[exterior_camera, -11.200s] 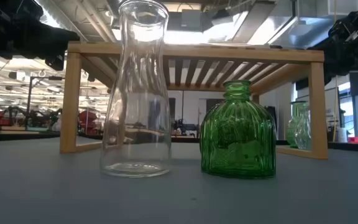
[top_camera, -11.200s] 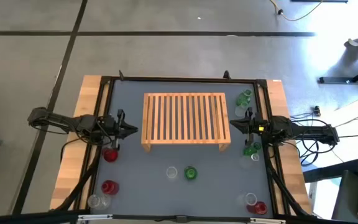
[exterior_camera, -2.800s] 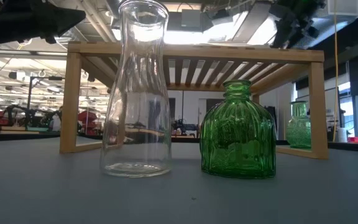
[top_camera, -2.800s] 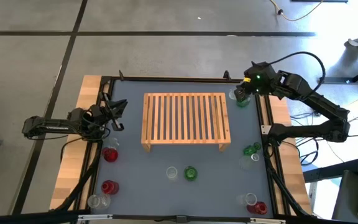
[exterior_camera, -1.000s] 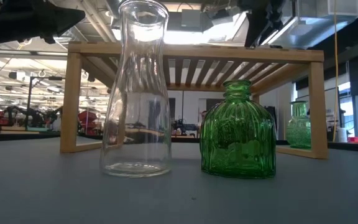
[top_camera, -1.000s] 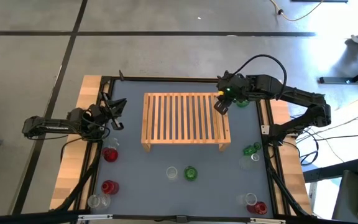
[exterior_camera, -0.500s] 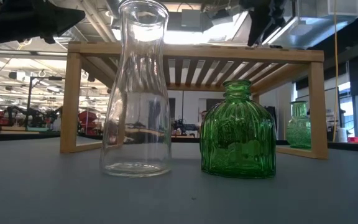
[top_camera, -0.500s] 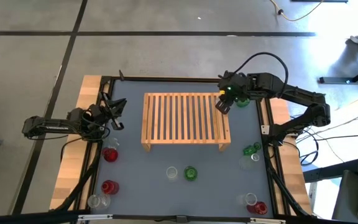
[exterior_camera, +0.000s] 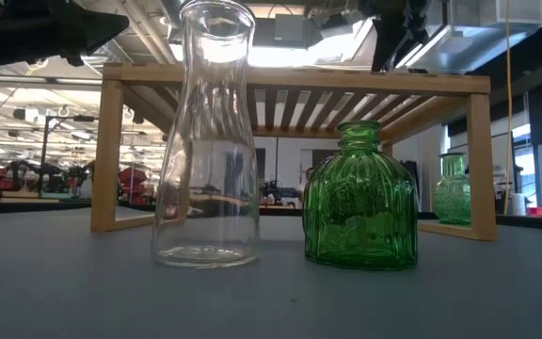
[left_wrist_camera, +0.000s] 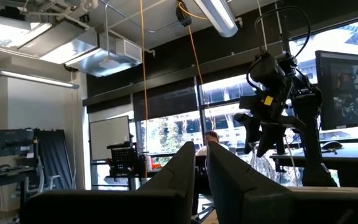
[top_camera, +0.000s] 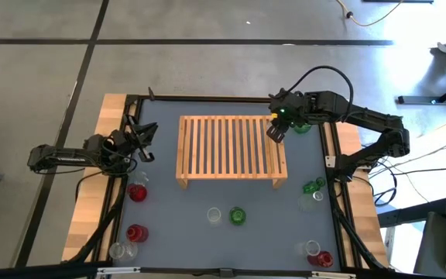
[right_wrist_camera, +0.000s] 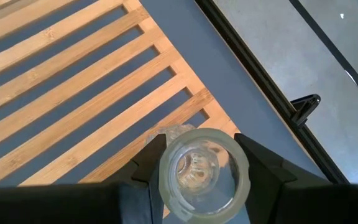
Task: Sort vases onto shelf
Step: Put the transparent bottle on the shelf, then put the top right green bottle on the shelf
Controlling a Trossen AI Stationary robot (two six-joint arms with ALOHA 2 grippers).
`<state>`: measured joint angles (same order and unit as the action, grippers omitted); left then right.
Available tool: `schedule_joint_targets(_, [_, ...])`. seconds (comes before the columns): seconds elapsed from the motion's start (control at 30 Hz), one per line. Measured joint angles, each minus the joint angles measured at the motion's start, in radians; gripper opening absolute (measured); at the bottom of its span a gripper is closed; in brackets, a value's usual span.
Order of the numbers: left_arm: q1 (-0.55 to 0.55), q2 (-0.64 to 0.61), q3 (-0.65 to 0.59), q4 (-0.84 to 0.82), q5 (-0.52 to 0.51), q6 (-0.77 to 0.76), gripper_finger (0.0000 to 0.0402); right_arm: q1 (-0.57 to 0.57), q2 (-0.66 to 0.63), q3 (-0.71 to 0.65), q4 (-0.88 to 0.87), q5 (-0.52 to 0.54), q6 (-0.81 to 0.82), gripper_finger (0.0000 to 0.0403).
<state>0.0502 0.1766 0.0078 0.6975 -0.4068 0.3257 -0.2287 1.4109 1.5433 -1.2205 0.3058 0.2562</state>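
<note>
Nearest us on the counter [top_camera: 157,198], a clear carafe [exterior_camera: 205,141] and green ribbed vase [exterior_camera: 360,198] wait. Our right pincer [top_camera: 276,130], gripping a clear vase [right_wrist_camera: 196,171], has swung over the shelf's [top_camera: 231,147] two-o'clock corner, ready to lower. Left pincer [top_camera: 147,133] idles at nine o'clock, fingers nearly closed.

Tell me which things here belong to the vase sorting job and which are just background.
Job:
clear vase in the right gripper
shelf
green vases
red vases
other clear vases

Background:
left gripper, waiting at the table's left edge
ceiling light
</note>
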Motion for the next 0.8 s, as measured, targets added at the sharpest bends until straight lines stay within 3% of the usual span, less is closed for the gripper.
schedule_joint_targets(0.37, [0.0,0.0,0.0,0.0,0.0,0.0,0.0037,0.0,0.0,0.0,-0.002,0.0,0.004,0.0147])
schedule_joint_targets(0.8, [0.0,0.0,0.0,0.0,0.0,0.0,0.0037,0.0,-0.013,0.0,-0.006,0.024,0.003,0.0239])
